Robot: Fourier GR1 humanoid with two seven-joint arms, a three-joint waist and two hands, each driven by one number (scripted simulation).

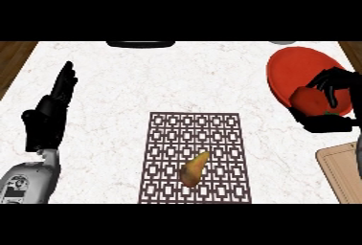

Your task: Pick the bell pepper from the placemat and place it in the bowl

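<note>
My right hand (331, 122) is at the right edge, fingers and thumb curled round a red bell pepper (309, 100). It holds the pepper over the near rim of a red bowl (297, 64) at the back right. A brown patterned placemat (194, 158) lies in the middle of the counter, and a yellow-orange vegetable (194, 169) lies on its near half. At the left, my left hand (53, 107) rests open with fingers pointing up, apart from everything.
A tan wooden board (342, 174) juts in at the lower right edge, just below my right hand. A dark object (140, 44) shows at the counter's far edge. Wooden floor borders the white marble counter (141, 81) on the left and right.
</note>
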